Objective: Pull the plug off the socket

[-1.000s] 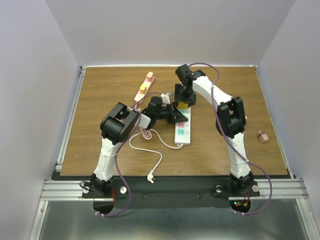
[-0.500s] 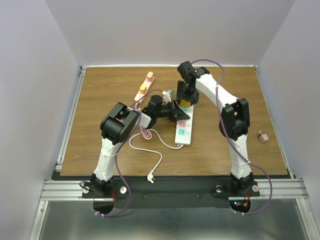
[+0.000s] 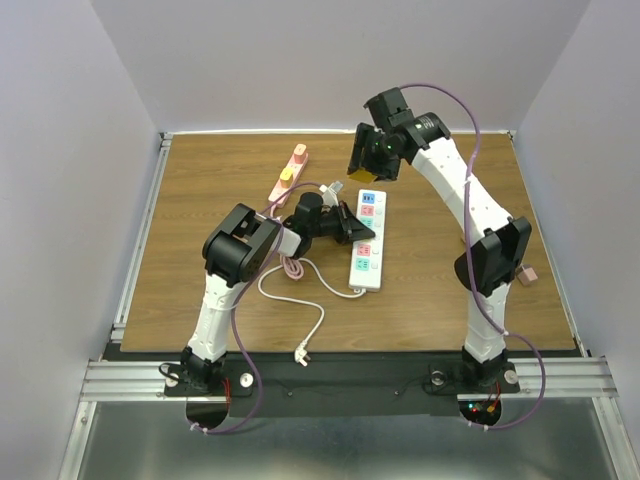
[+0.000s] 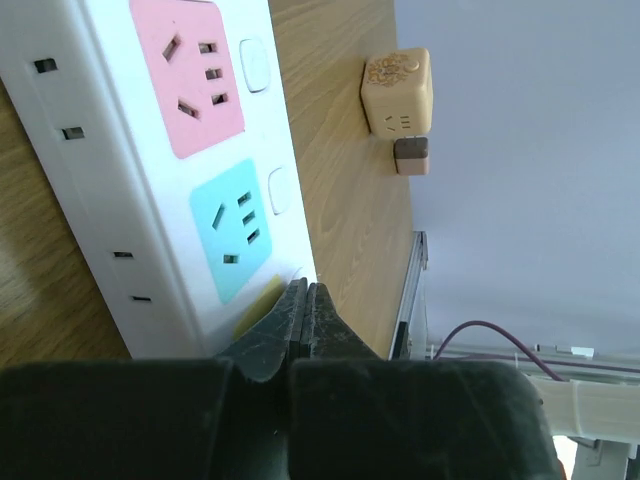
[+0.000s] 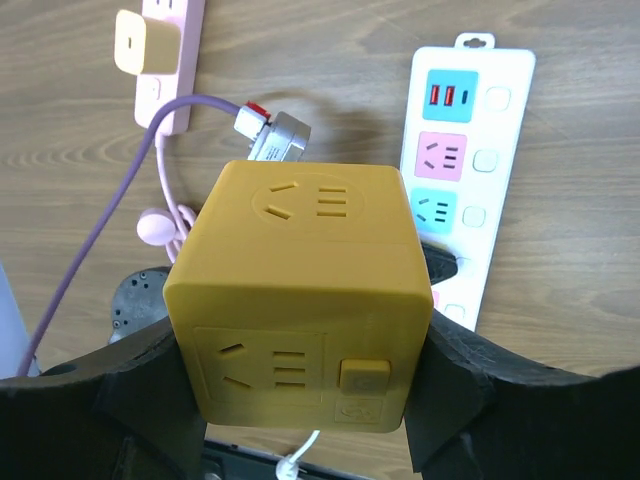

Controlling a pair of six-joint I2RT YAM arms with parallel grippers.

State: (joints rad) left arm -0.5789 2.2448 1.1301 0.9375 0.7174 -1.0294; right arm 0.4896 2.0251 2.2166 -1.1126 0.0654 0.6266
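Observation:
The socket is a long white power strip point(image 3: 366, 250) with blue, pink and teal outlet faces, lying mid-table; it also shows in the left wrist view point(image 4: 150, 150) and the right wrist view point(image 5: 470, 150). The plug is a yellow cube adapter point(image 3: 360, 172). My right gripper point(image 3: 368, 160) is shut on it and holds it in the air above the strip's far end; in the right wrist view the cube point(image 5: 300, 290) fills the space between the fingers point(image 5: 465, 385). My left gripper point(image 3: 352, 225) is shut and empty, its tips point(image 4: 305, 292) resting on the strip next to the teal outlet.
A pink power strip point(image 3: 288, 172) with two small plugs lies at the back left, its pink cord running to the left arm. The white strip's thin cord ends in a plug point(image 3: 302, 352) near the front edge. A small beige cube point(image 3: 526, 273) sits at the right.
My right gripper has lifted the yellow cube off the white strip and carried it up and toward the back. The strip's far outlets are now uncovered. The left gripper has stayed on the strip.

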